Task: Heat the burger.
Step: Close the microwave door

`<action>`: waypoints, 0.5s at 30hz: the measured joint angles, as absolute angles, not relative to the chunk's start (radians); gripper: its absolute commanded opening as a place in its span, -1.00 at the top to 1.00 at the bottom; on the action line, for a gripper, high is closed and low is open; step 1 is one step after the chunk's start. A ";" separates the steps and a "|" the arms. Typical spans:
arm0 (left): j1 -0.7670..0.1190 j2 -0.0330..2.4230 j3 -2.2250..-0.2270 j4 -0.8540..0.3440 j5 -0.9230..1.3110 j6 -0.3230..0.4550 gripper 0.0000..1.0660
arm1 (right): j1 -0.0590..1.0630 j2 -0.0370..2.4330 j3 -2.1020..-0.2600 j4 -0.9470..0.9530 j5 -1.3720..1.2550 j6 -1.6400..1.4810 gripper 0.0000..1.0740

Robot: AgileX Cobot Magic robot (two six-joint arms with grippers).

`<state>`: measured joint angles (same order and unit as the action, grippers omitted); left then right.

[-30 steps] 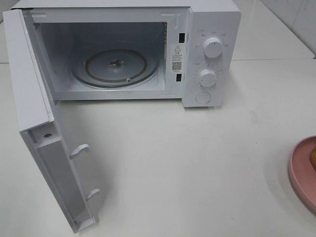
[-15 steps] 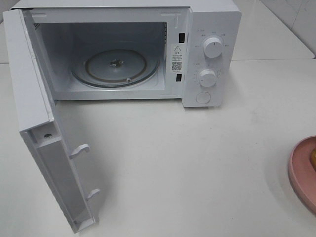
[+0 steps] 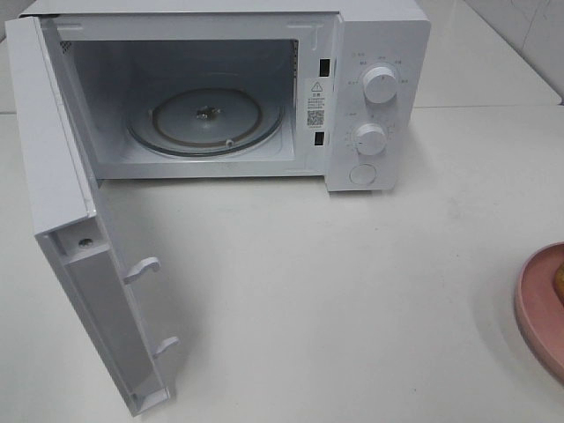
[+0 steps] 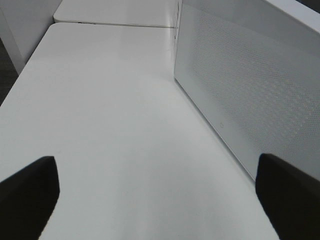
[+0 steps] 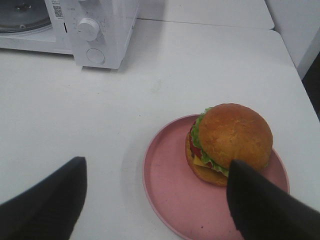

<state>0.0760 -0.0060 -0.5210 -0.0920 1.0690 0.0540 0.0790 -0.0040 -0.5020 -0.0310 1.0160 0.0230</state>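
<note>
Here, nearest the right wrist camera, the right gripper [image 5: 155,200] hangs over the white table [image 3: 352,291] with its two dark fingers [image 5: 45,200] spread wide and nothing between them. Just past those fingers lies the pink plate [image 5: 170,190], flat on the table, and the burger [image 5: 230,142] sits on it toward one side, its golden-brown bun on top with green lettuce, red tomato and yellow cheese showing at the edge. One finger overlaps the burger's lower edge in that view, though whether it touches cannot be told. In the high view only a sliver of the plate shows at the right edge of the picture, with a scrap of the bun on it.

On the other side, the left gripper [image 4: 160,195] also stands wide open and empty, low over the table, with the outer face of the microwave door [image 4: 250,95] just beside one finger.

Farther back stands the white microwave [image 3: 379,53], well apart from the plate. Its door is swung fully out toward the front left, two latch hooks [image 3: 143,269] jutting from its inner edge. Inside, the glass turntable [image 3: 207,119] lies bare on the cavity floor. Two round knobs [image 3: 380,85] and a round button [image 3: 363,174] sit on the control panel at the right of the cavity
</note>
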 measured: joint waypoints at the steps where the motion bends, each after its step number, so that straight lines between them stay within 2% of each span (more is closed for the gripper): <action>1: 0.076 -0.006 -0.521 -0.092 1.069 0.054 -0.87 | 0.079 -0.004 -0.502 -0.031 1.016 0.023 -0.42; 15: 0.076 -0.006 -0.521 -0.092 1.069 0.054 -0.87 | 0.079 -0.004 -0.502 -0.024 1.010 0.023 -0.41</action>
